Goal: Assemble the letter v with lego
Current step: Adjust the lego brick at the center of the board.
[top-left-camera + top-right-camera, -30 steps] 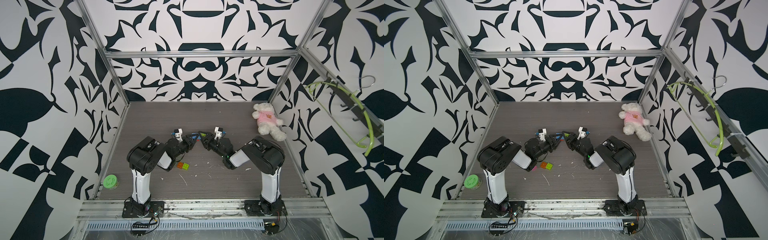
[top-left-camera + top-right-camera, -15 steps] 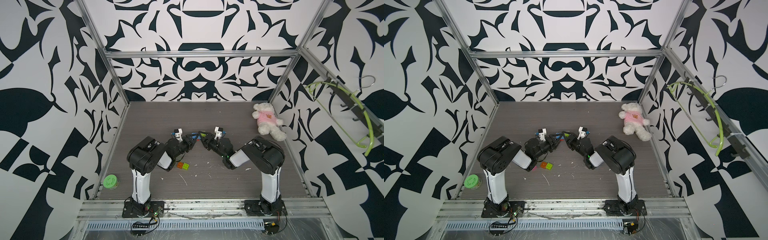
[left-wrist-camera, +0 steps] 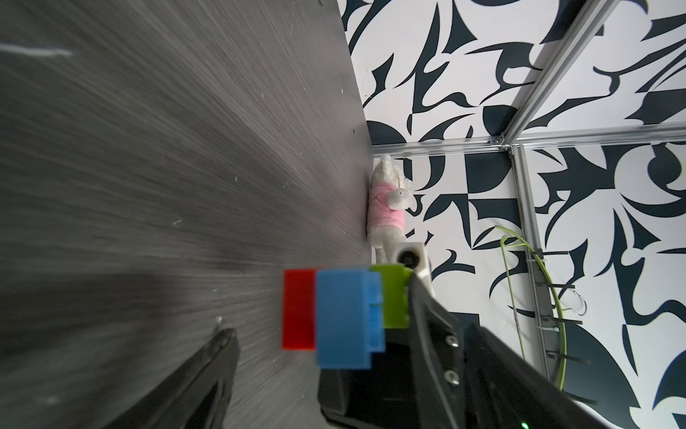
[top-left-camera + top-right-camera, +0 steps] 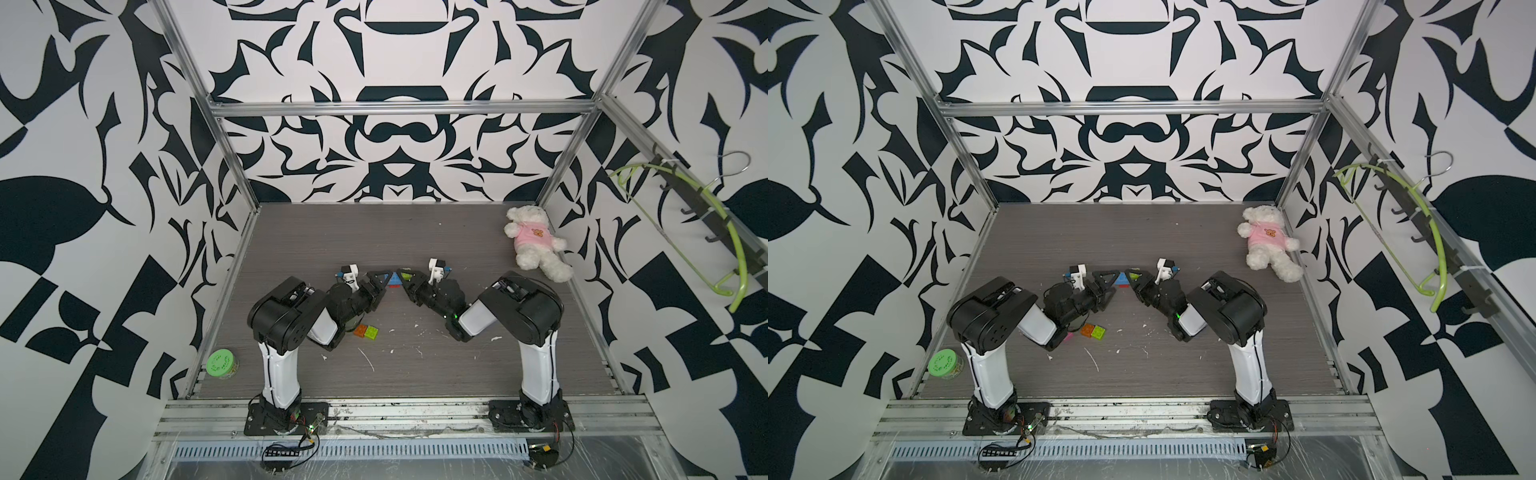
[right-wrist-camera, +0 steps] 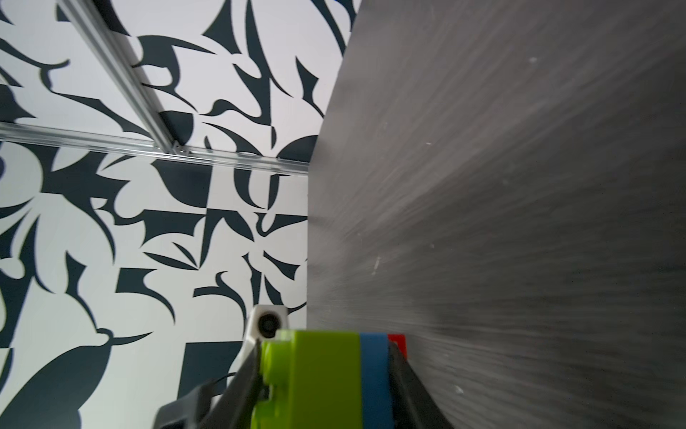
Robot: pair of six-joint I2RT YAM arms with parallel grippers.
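**Asker:** Plastic first: where are the studded bricks?

**Me:** Between the fingers of my right gripper. It is clamped on a joined stack of lego: a square lime green brick, a longer blue brick and a red brick pressed side by side.

**Asker:** And your other side?

**Me:** My left gripper meets the stack tip to tip, jaws spread wide and gripping nothing. One finger stands apart from the red end.

**Asker:** Loose pieces?

**Me:** Behind my left gripper, beside its wrist, a square orange brick and a second lime green brick lie touching on the grey wood-grain table. Only an edge of a pink brick shows under that forearm.

**Asker:** Farther off?

**Me:** Well beyond my right gripper, a white teddy bear in a pink shirt lies in the far corner.
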